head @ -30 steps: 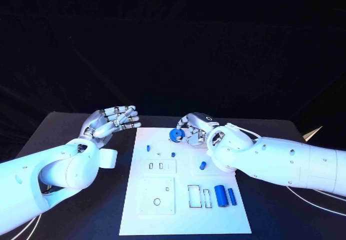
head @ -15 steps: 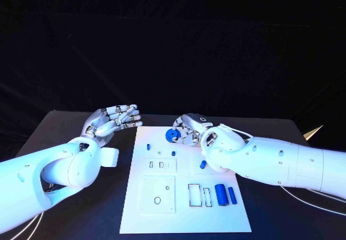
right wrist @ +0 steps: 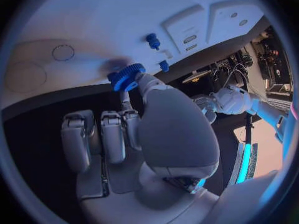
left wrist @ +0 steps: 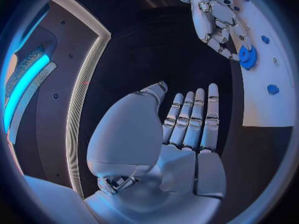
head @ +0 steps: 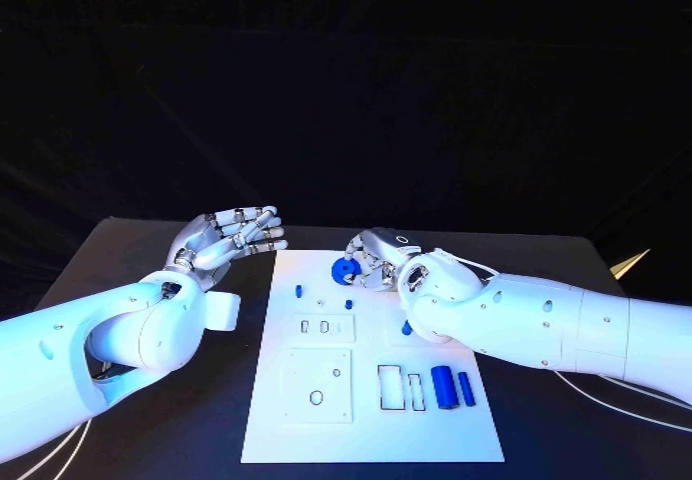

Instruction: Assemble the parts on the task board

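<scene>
The robot's right hand [head: 387, 262] is pinching a small blue gear [head: 345, 269] in its fingers [right wrist: 127, 102] at the far end of the white task board [head: 371, 430], just above its surface. The left hand [head: 231, 240] is hovering over the black desk [head: 130, 260] beside the board, fingers apart and holding nothing. With so light a pinch, the gear is at risk of tilting or slipping loose, landing askew near the two blue pegs [head: 299, 292].

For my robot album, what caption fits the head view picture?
Right hand pinches a blue gear over the white task board; left hand waits open.
</scene>
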`<act>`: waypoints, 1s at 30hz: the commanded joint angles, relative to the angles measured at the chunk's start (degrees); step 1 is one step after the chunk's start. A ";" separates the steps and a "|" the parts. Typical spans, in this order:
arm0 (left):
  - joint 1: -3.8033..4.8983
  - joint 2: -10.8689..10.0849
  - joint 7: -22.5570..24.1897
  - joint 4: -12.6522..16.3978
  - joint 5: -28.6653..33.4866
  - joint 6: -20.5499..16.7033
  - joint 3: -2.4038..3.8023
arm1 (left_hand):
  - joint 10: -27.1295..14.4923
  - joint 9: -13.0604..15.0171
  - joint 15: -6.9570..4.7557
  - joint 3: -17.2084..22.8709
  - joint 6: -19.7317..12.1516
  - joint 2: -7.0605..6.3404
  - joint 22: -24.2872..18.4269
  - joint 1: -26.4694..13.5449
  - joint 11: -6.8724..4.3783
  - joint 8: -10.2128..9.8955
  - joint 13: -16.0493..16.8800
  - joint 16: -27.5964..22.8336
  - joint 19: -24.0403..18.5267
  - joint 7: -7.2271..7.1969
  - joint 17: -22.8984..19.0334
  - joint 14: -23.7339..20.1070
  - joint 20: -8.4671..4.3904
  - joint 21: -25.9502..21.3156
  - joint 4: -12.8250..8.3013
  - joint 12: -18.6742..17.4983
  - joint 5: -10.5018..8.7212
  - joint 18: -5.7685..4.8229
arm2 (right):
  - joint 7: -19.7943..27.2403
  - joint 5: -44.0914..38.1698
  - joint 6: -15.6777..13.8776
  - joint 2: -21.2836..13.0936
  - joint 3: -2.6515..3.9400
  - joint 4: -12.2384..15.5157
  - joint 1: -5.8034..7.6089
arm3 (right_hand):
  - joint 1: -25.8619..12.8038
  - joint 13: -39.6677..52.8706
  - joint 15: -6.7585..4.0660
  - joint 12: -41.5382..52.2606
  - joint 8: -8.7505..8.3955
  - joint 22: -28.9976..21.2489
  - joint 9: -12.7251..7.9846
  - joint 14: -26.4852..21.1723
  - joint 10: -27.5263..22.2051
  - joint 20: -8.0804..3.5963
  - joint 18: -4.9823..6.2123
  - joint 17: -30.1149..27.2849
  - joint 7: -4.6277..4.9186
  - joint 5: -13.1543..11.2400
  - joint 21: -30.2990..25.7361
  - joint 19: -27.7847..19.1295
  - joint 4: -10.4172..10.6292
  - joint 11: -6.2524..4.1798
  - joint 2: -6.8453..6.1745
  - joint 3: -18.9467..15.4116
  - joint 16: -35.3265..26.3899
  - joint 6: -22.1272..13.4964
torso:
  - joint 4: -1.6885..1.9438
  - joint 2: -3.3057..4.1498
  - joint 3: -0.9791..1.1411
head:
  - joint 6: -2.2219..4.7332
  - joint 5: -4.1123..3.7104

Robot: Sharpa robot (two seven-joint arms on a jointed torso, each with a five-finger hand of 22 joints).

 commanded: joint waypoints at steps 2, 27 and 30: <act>0.08 0.31 0.25 -0.10 -0.06 1.12 0.05 | -0.29 -0.05 -0.09 0.35 -0.54 -0.54 0.03 0.08 -0.07 -0.32 -0.09 -0.23 -0.17 2.21 0.07 -0.43 0.14 0.29 -0.03 -0.37 -0.30 0.61 | -0.09 -0.91 1.68 0.53 -0.02 -0.74 -0.20 | -0.22 9.46 -0.45 0.27 0.08 15.09 -0.04 5.47 1.07 -0.47 -0.82 12.64 0.14 0.01 0.31 6.09 0.01 -0.18 0.06 0.36 0.31 0.42 | -0.10 0.01 0.00 | -0.10 0.08; 0.07 0.63 -0.16 -0.48 -0.06 1.45 0.05 | -0.35 -0.06 -0.07 0.43 -0.56 -0.53 0.03 0.07 -0.05 -0.34 -0.09 -0.27 -0.19 2.19 0.14 -0.44 0.15 0.32 -0.07 -0.36 -0.30 0.62 | 0.98 -0.05 2.13 1.86 -0.12 -2.41 -0.54 | -3.18 8.72 0.01 -0.56 -0.98 15.09 -0.64 5.46 0.33 -0.09 -0.82 12.65 0.68 -4.12 0.31 6.09 0.18 0.35 -1.66 1.69 0.31 -0.57 | -0.11 -0.05 0.03 | -0.19 0.67; 0.07 0.63 -0.19 -0.51 -0.06 1.45 0.05 | -0.35 -0.06 -0.07 0.43 -0.56 -0.53 0.03 0.07 -0.05 -0.34 -0.09 -0.27 -0.19 2.19 0.14 -0.44 0.15 0.32 -0.07 -0.36 -0.30 0.62 | 1.12 0.07 2.35 1.73 -0.13 -2.33 -0.54 | -3.37 8.77 0.02 -0.52 -1.00 15.09 -0.65 5.46 0.37 -0.07 -0.82 12.64 0.68 -4.28 0.31 6.09 0.23 0.37 -1.71 1.67 0.31 -0.57 | -0.13 -0.04 0.02 | -0.27 0.71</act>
